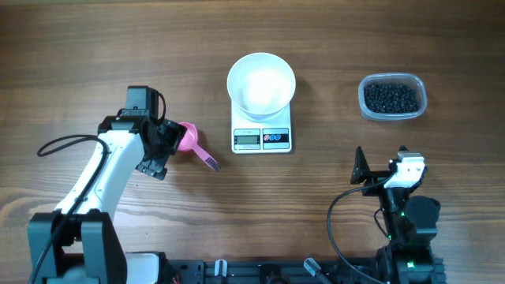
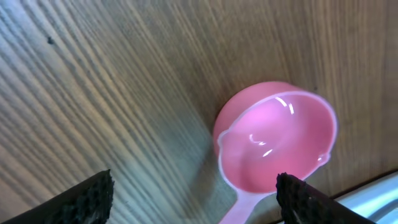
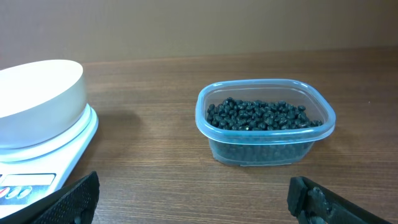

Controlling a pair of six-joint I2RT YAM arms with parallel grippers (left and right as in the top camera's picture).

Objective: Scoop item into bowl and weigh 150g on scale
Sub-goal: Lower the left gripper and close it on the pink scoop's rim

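Wooden surface point(image 1: 95, 47): the bowl point(image 1: 261, 82) sits empty on the scale point(image 1: 261, 139) toward the far edge, and the beans point(image 1: 390, 98) are all in the tub point(image 1: 364, 110) near the far right corner. Beside and above the scoop point(image 1: 189, 139), the left fingers point(image 2: 87, 196) are spread, not gripping. The right fingers point(image 3: 74, 196) are spread, empty. Nothing scooped yet.

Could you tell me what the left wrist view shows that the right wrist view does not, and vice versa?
Only the left wrist view: an empty pink scoop lying ahead of the open left gripper. Only the right wrist view: black beans in a clear tub, and the white bowl sitting on the scale, ahead of the open right gripper. Both: the wooden table and dark fingertips in the bottom corners. A pale edge in the left view might be the scale.
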